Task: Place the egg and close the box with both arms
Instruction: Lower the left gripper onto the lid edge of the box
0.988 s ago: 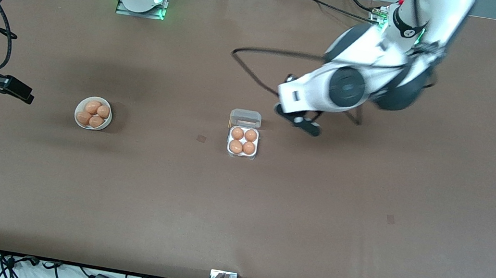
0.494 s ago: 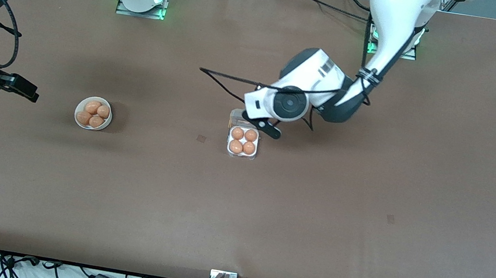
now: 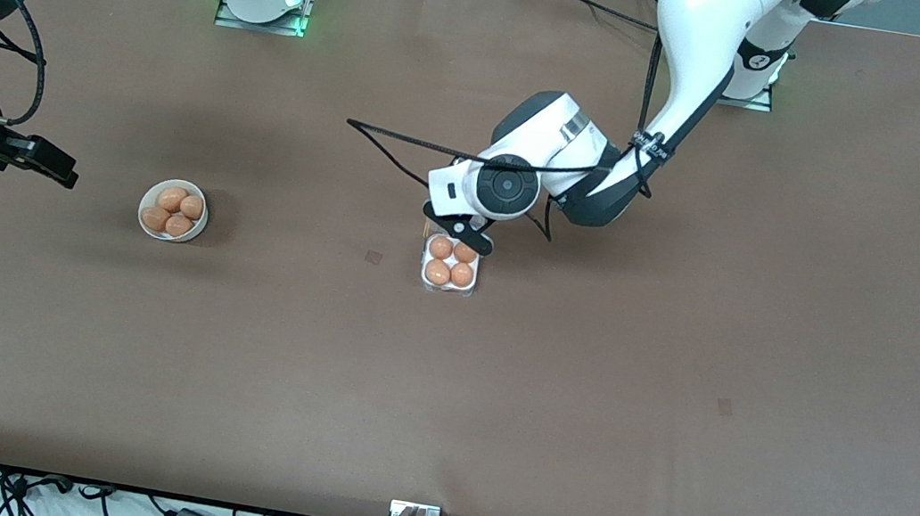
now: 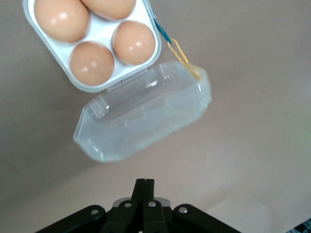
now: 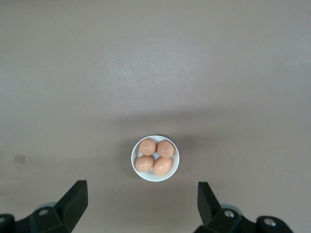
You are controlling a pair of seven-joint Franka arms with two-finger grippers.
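Note:
The box [image 3: 447, 288] sits mid-table with its lid swung open, and every cell holds a tan egg [image 3: 437, 271]. My left gripper [image 3: 475, 244] hangs low over the lid's hinge edge, hiding the lid in the front view. In the left wrist view the clear lid [image 4: 146, 114] lies flat beside the white base [image 4: 104, 34], just ahead of my shut, empty left gripper [image 4: 144, 182]. An egg [image 4: 133, 42] fills the cell nearest the lid. My right gripper [image 3: 33, 158] waits open over the table at the right arm's end.
A round white bowl [image 3: 157, 235] with several more eggs stands toward the right arm's end, level with the box. The right wrist view looks down on this bowl [image 5: 146, 177] ahead of the open right gripper [image 5: 141, 187]. A black cable loops off the left arm.
The left arm swung in from its own end of the table, bringing its gripper over the box's open lid while the fingers finished shutting. The right arm barely drifted.

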